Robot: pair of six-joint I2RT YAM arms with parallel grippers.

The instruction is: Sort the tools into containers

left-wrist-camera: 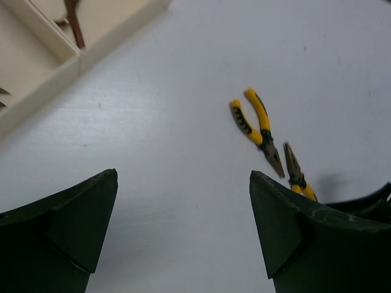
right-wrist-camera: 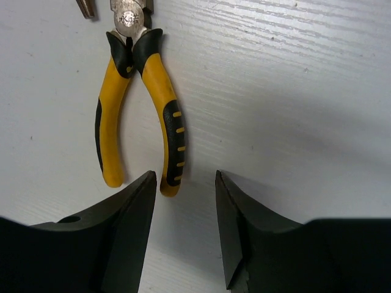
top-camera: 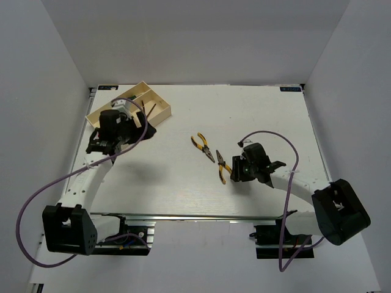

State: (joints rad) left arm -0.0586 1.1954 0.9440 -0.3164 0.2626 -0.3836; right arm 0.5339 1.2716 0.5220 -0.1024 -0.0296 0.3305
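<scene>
White table (top-camera: 256,116) carries a cream tray (top-camera: 157,96), thin dark tools (left-wrist-camera: 74,21) inside.

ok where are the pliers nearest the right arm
Top view: the nearer yellow pliers lie on the table just right of centre, directly in front of the right gripper, the other yellow pliers to their upper left.
</scene>
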